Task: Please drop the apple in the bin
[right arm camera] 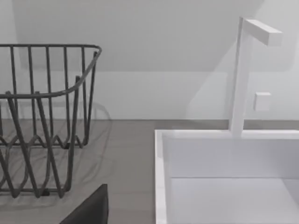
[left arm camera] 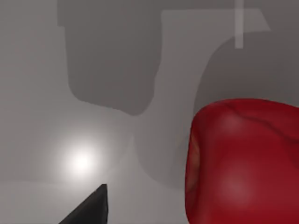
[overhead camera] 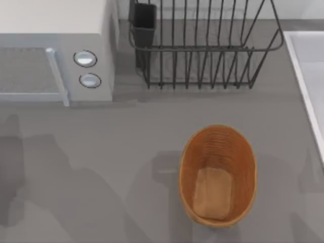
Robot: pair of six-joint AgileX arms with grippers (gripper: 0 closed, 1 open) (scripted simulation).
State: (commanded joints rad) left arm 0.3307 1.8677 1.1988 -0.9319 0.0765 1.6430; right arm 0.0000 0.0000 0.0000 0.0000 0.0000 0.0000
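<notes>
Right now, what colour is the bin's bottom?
Lighter tan than the orange-brown woven sides of the bin; top view.

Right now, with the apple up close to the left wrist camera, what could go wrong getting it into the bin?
The apple looks round and glossy, so it may slip or roll when gripped. The bin sits close to the sink side of the table; a loose release might bounce the apple off the bin's rim.

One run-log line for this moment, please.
apple: close before left wrist camera | bin: holds nothing, table front right | dish rack: behind bin
</notes>
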